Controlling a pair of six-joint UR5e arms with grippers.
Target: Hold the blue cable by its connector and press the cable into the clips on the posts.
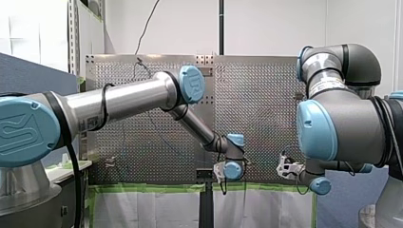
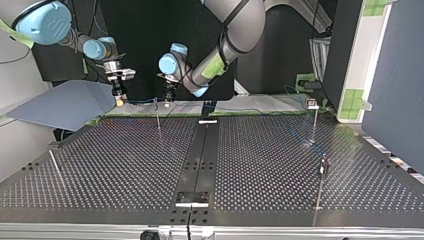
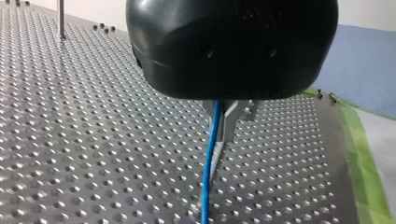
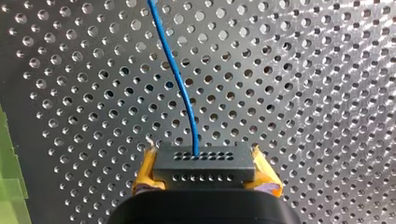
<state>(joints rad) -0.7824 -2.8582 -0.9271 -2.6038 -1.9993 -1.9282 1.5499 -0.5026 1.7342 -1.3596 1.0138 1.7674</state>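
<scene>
my right gripper (image 4: 205,177) was closed tight on the black connector (image 4: 204,158), with a yellow pad (image 4: 145,170) on each side of it. the blue cable (image 4: 180,84) ran out of the connector and away over the table (image 4: 303,93). the cable passed right by my left gripper (image 3: 224,135), down near the holes, but i could not tell if that gripper was pinching it or only guiding it. i thought a hard pull could tug the thin cable out of the connector, or twist the connector in my grip. the near post (image 2: 158,114) stood just beside my left gripper, so a careless swing could knock it. both grippers were close to the table edge with the green tape (image 3: 362,154). the other posts (image 2: 314,122) stood well apart across the table, with wide open room between them for moving.
</scene>
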